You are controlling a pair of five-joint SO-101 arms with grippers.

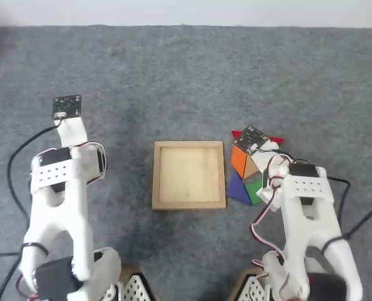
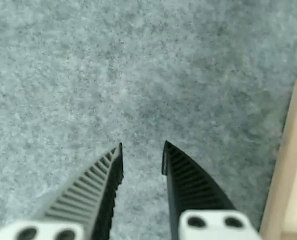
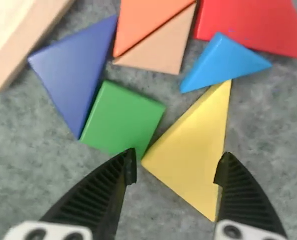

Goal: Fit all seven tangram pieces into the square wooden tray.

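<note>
Yellow triangle (image 3: 196, 150) lies between tips of the right end effector (image 3: 178, 166) (spread wide).

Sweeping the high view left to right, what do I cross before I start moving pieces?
Left arm → square wooden tray → dark blue triangle → right arm. The other pieces lie level with the triangle or under the right arm's wrist, so they are left out.

The left arm (image 1: 54, 207) and right arm (image 1: 308, 213) are cased in white plastic. Black cables (image 1: 12, 169) and red and white wires (image 1: 256, 224) are routed alongside. The fingers (image 2: 101, 192) are black, ribbed and pointed, with screw holes at their white bases.
</note>
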